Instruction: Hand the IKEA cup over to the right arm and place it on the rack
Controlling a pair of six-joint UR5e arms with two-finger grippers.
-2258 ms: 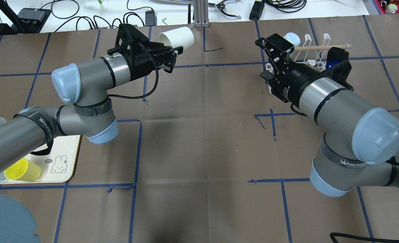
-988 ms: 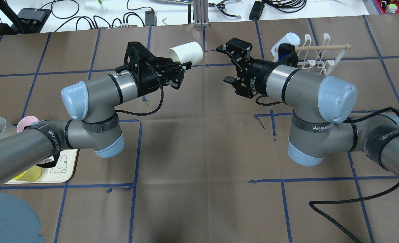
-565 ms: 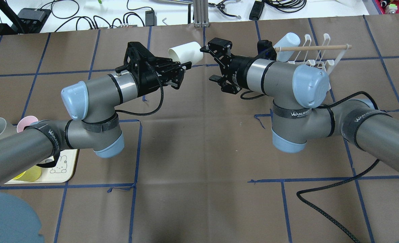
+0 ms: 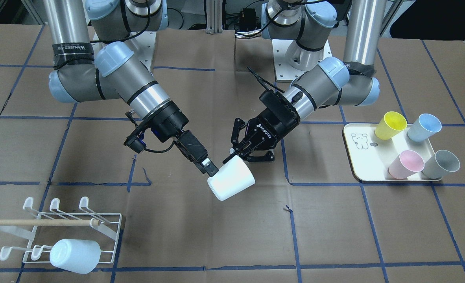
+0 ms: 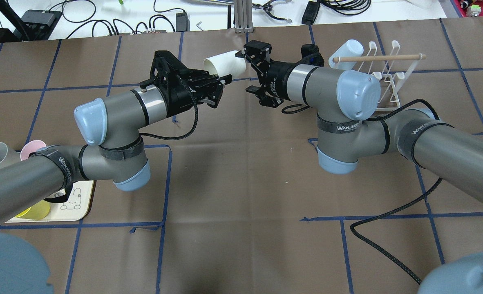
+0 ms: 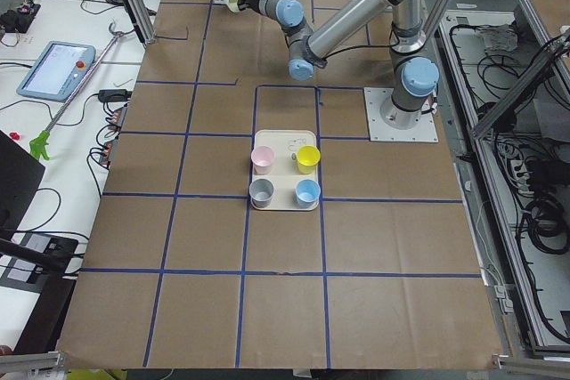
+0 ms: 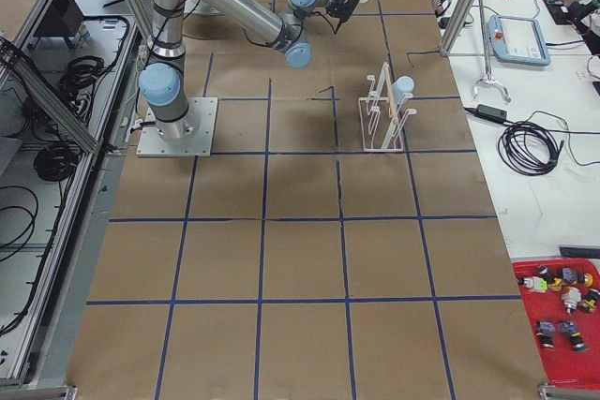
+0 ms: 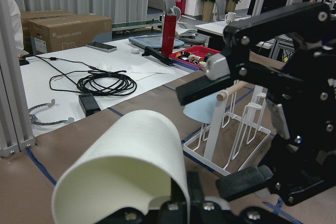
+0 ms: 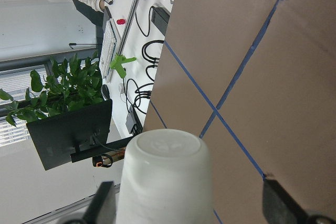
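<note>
Left gripper [image 5: 224, 78] is clamped on the white cup's [image 5: 224, 64] rim, holding it sideways above mid-table. Right gripper [image 5: 246, 70] is spread wide around its base, not pinching. Far right, the rack [image 5: 388, 57] carries one pale-blue cup [image 5: 347, 49].

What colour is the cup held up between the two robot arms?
The cup is plain white, with no pattern; the exterior front-facing view shows it best.

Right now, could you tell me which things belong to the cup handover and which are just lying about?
In the job: white cup, left gripper, right gripper, rack.
Lying about: cream tray, yellow cup, pink cup, grey cup, sky-blue cup.
</note>
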